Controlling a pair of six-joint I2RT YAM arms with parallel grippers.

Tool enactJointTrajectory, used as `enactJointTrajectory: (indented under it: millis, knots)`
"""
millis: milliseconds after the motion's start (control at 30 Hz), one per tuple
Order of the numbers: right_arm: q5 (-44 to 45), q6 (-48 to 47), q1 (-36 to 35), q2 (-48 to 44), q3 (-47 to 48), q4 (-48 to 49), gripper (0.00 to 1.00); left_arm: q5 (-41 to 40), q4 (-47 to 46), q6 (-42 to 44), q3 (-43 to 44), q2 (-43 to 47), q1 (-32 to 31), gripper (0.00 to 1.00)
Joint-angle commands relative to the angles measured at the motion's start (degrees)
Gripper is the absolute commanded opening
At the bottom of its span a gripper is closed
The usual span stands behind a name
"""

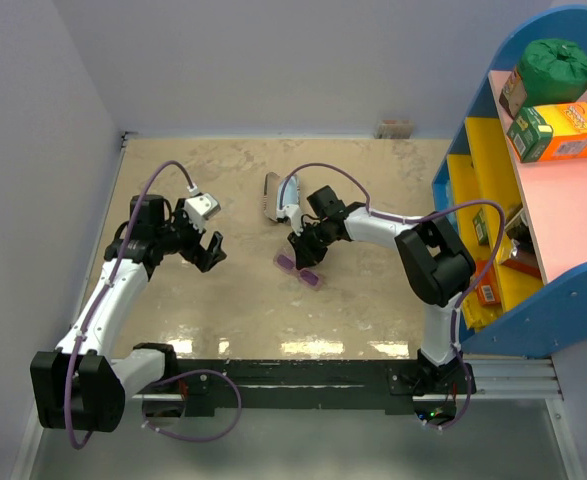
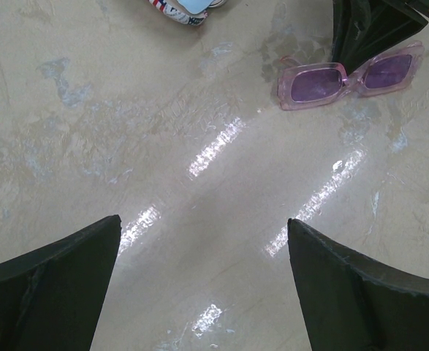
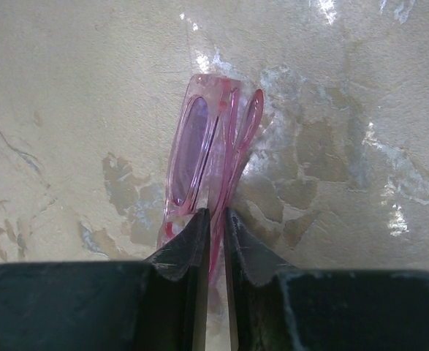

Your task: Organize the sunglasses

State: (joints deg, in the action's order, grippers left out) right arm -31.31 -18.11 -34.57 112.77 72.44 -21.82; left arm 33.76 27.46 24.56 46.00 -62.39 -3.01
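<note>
Two right jaws clamp the sunglasses (image 3: 191, 150), long axis running diagonally; left jaws gape wide, farther off.

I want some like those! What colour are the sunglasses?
The sunglasses are see-through pink with purple lenses; left wrist view shows it best.

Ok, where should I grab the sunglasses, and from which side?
I'd grip the bridge between the lenses, coming from above: the sunglasses are folded, arms against the frame, so the middle is a thin, balanced pinch. The right gripper is closed there.
</note>
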Motion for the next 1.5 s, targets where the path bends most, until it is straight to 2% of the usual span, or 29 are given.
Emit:
enactJointTrajectory:
  millis: [0,300,633,733,933,1033,1467]
  knots:
    - [1.52,-1.05,-0.15,-1.15,2.0,0.11,0.15,0.78,-1.62,-0.47,-0.21,1.04,0.63,1.0]
    - [-1.38,-2.28,-0.32,-0.97,2.7,-1.99,0.36,1.13,-2.06,-0.47,-0.47,1.04,0.81,1.0]
    - [1.51,-3.34,-2.52,0.96,2.96,-2.96,0.38,0.96,-1.45,-0.12,-0.21,0.6,0.81,1.0]
    - [1.78,-3.16,-3.57,2.01,2.96,-2.96,0.35,0.96,-2.15,-0.38,-0.56,1.3,0.81,1.0]
    - [3.1,-3.43,-4.02,2.81,3.67,-3.23,0.09,0.87,-1.88,-0.3,-0.56,1.3,0.9,1.0]
    - [3.27,-3.69,-4.02,1.93,3.75,-3.14,0.0,0.87,-2.15,-0.39,-0.65,1.22,0.9,1.0]
    - [0.11,-5.27,-3.93,-3.87,4.11,-4.45,0.0,1.48,-1.98,-0.39,-0.56,0.87,0.9,1.0]
